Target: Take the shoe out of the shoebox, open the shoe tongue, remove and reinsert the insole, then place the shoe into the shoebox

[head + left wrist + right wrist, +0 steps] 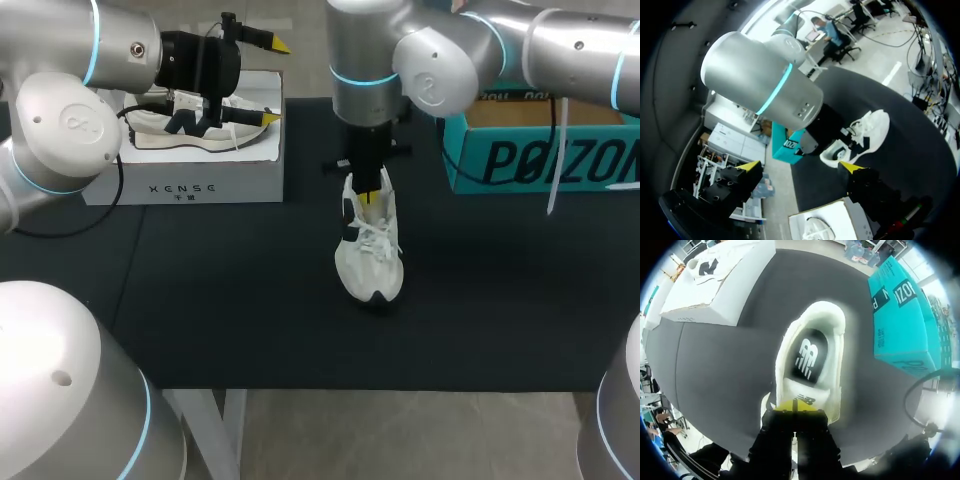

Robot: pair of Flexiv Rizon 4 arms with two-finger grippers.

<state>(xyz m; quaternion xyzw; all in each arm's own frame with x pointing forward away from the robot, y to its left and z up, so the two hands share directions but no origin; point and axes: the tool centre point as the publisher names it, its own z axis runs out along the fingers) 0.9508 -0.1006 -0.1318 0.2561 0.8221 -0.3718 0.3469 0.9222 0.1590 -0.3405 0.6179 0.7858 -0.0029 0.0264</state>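
Note:
A white shoe (368, 255) lies on the black mat mid-table, toe toward the front edge. My right gripper (370, 190) comes down on it from above. In the right wrist view the shoe (812, 320) shows its black insole (809, 357), and the right gripper (795, 406) is shut, with the top edge of the tongue (801, 394) pinched between its yellow tips. The white shoebox (200, 180) stands at the back left. My left gripper (272, 82) hovers open above it, holding nothing. From the left wrist, the shoe (865, 132) lies ahead of the open left gripper (800, 167).
A second white shoe (195, 135) lies inside the white shoebox. A teal box (540, 160) stands at the back right, close behind my right arm. A white strap hangs from the right arm in front of the teal box.

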